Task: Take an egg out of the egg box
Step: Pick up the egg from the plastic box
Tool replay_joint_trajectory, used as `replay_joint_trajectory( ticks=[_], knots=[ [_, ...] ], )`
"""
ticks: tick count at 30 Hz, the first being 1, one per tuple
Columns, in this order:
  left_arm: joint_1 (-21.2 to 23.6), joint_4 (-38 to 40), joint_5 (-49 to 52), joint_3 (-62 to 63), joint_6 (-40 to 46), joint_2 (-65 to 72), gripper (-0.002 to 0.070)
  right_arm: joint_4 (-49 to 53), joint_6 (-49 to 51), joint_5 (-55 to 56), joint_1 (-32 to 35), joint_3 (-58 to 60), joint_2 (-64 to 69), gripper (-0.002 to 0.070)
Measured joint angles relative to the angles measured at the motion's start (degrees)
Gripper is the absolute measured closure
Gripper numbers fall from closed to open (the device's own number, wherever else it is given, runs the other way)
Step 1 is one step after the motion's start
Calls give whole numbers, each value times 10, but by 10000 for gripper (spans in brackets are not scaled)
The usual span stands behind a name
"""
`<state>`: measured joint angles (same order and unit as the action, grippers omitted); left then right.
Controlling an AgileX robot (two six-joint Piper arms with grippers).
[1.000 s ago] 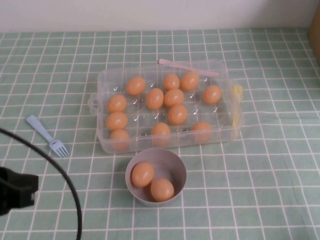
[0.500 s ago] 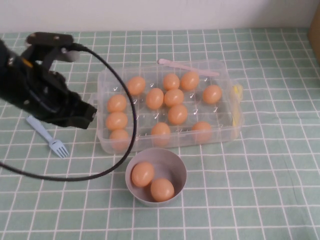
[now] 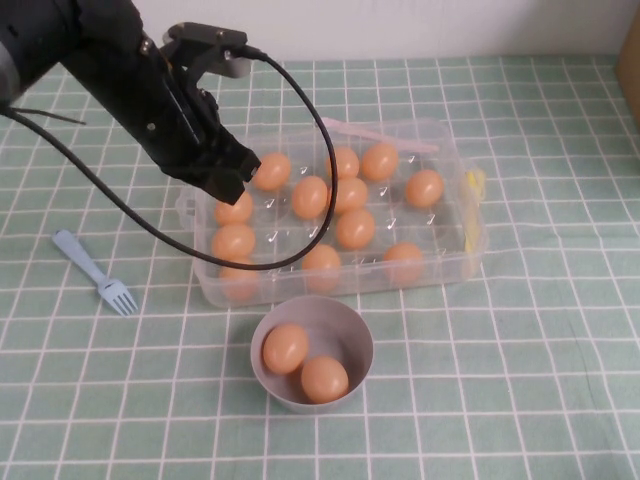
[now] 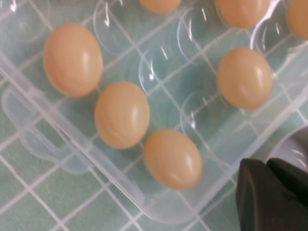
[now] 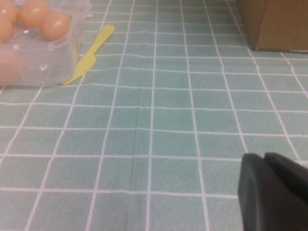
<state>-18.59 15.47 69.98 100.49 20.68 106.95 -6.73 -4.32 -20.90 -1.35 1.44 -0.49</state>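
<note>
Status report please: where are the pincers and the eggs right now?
Left pincer shut, over egg box left end. Right pincer shut, parked off right. Eggs in box untouched; two in bowl. Nothing blocking.

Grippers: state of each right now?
Left gripper: shut, empty, over the egg box's left end.
Right gripper: shut, empty, parked low over the table.

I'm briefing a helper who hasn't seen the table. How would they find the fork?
Start at the clear egg box mid-table. On the robot's left of it, alone on the green checked cloth, lies the fork, pale blue plastic. The other loose utensils are pink and yellow.
</note>
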Motion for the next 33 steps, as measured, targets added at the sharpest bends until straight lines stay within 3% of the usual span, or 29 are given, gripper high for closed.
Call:
replay_joint_trajectory(
  ticks=[8, 18, 24, 33],
  knots=[
    [-6, -21, 1, 17, 14, 40, 678, 0, 0, 0, 0, 0, 0, 695],
    [-59, -53, 4, 22, 12, 56, 678, 0, 0, 0, 0, 0, -1, 695],
    [-59, -119, 4, 23, -32, 56, 678, 0, 0, 0, 0, 0, -1, 695],
    [-59, -133, 3, -39, -37, 7, 678, 0, 0, 0, 0, 0, -3, 695]
  ],
)
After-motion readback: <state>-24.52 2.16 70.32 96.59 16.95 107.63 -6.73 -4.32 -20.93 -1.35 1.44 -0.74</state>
